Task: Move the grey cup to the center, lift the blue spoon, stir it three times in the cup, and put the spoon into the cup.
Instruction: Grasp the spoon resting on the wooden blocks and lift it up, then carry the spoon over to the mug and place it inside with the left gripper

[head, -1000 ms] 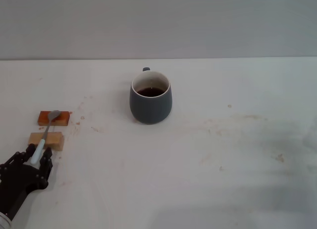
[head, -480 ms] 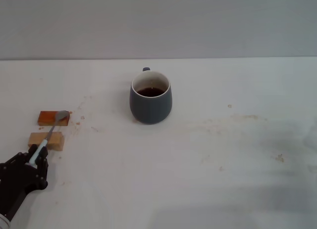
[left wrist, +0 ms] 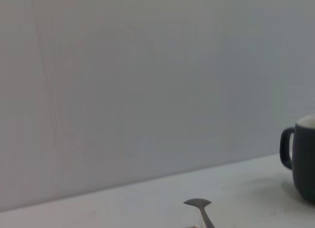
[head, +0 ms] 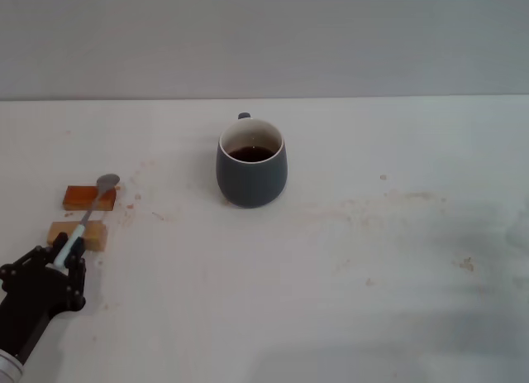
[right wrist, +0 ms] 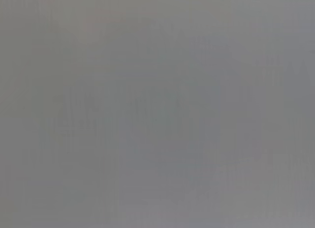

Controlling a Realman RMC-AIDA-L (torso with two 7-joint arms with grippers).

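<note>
The grey cup (head: 252, 163) stands upright near the table's middle, dark liquid inside, its handle turned to the far side; its handle and side also show in the left wrist view (left wrist: 300, 154). My left gripper (head: 64, 257) at the near left is shut on the pale-blue handle of the blue spoon (head: 89, 211). The spoon slants up and away, its metal bowl (left wrist: 198, 203) lifted above the far block. The right gripper is out of view.
Two small wooden blocks lie at the left: an orange-brown one (head: 86, 198) farther off and a pale one (head: 92, 234) nearer, just ahead of my left gripper. The white table (head: 372, 259) bears faint stains on its right half.
The spoon's bowl has risen off the orange-brown block and swung a little to the right. My left gripper has lifted and shifted slightly forward with the handle in it.
</note>
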